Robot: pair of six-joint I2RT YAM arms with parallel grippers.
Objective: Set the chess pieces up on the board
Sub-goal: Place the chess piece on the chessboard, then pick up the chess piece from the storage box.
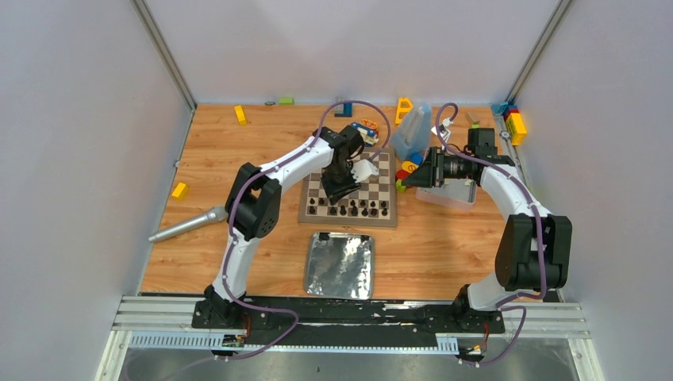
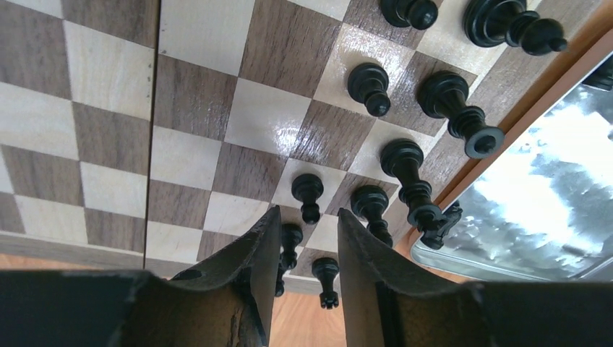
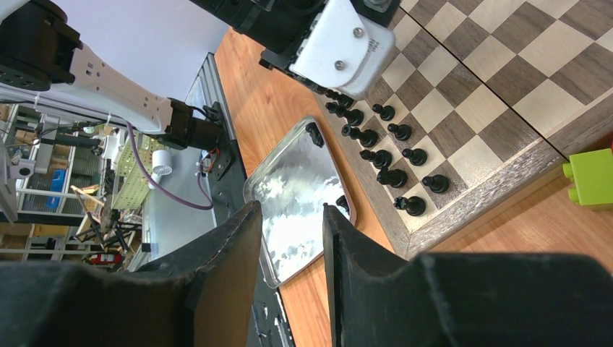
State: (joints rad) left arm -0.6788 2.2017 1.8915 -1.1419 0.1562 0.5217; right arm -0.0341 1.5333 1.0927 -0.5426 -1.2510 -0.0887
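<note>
Since the chess pieces (image 2: pixel 369 81) look light, glossy, tip-prone, grip mid-stem; left gripper (image 2: pixel 308 212) gapes empty, right gripper (image 3: pixel 290 207) likewise.

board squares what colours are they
The board has dark-brown and cream checks, clearest in the left wrist view.

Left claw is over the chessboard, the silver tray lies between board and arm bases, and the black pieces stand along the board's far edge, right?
No. The chess pieces stand along the near edge of the board, beside the silver tray, not the far edge; the top external view shows it. The left claw and tray are as you said.
</note>
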